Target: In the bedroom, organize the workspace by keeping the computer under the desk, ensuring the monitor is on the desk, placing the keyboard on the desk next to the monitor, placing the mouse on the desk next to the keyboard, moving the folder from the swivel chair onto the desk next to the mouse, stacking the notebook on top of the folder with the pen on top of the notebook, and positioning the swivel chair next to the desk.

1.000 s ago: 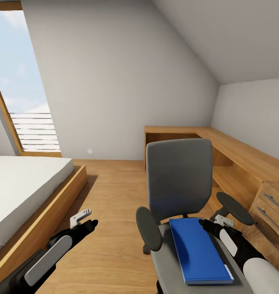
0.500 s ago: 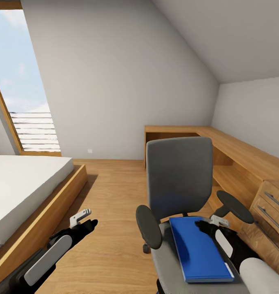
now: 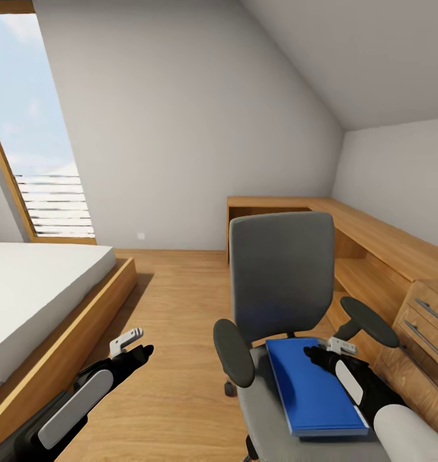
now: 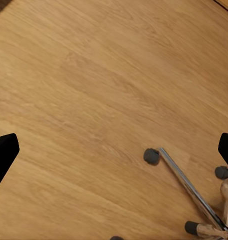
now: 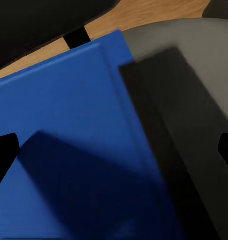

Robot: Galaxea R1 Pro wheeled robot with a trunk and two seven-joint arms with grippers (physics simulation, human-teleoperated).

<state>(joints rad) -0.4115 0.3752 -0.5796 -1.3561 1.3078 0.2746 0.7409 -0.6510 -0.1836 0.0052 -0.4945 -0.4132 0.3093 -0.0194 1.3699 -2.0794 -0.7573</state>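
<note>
**A:** Over on the swivel chair we've got the folder lying flat on the grey seat, bright blue, its long side running from the backrest toward us. Chair sits on the wood floor between the bed and the light-wood drawer chest.

**B:** Yep, and our right pincer is right over the folder's far right corner, close by the right armrest. From the right wrist view, the folder takes up most of the picture with the grey seat edge alongside it and a big shadow across both. We see the two fingertips at opposite edges of that picture, wide apart, so the pincer is released, nothing between the fingers. Can't tell whether it's touching the folder or just above it.

**A:** Left pincer hangs out over bare floor, well apart from the chair, on the bed side. Left wrist view looks down at the floorboards plus a bit of the chair's chrome star base with its castors. Fingertips again sit at opposite edges, so that one's released too, holding nothing.

**B:** Behind the chair there's a low wooden ledge running along the wall into the corner, under the sloped ceiling. Big window on the left with sky behind it.
</note>
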